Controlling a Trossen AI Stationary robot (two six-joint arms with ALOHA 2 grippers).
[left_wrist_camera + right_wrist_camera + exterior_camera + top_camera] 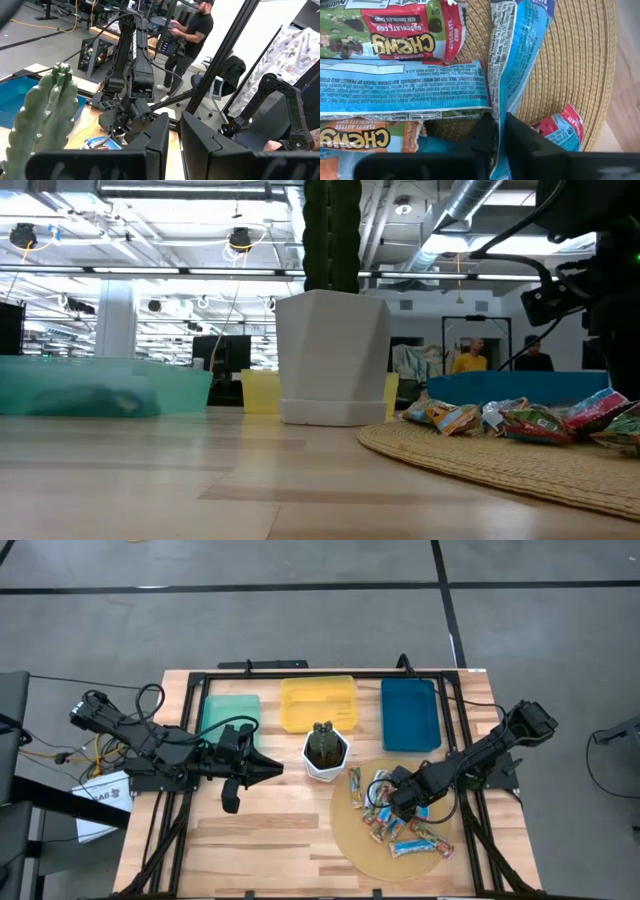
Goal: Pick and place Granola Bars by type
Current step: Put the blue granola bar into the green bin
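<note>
Hovering over the worktop (260, 840) beside the potted cactus (324, 750), the left gripper (272, 769) is closed and empty. Right of the cactus, the granola bars (395, 815) lie heaped on a round woven mat (350, 830). There the right gripper (500, 131) pinches a blue-wrapped bar (512, 55).

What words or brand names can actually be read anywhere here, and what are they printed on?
"CHEWY" and "CHOCOLATE CHIP": on the red and green granola bar wrapper in the right wrist view.
"CHEWY" with "PEANUT BUTTER" above it: on the orange granola bar wrapper.
Fine print on the blue wrapper and on the blue wrapper pinched in the right pincer: too small to read reliably.
Paper sheet beside the table: lettering too blurred.
</note>
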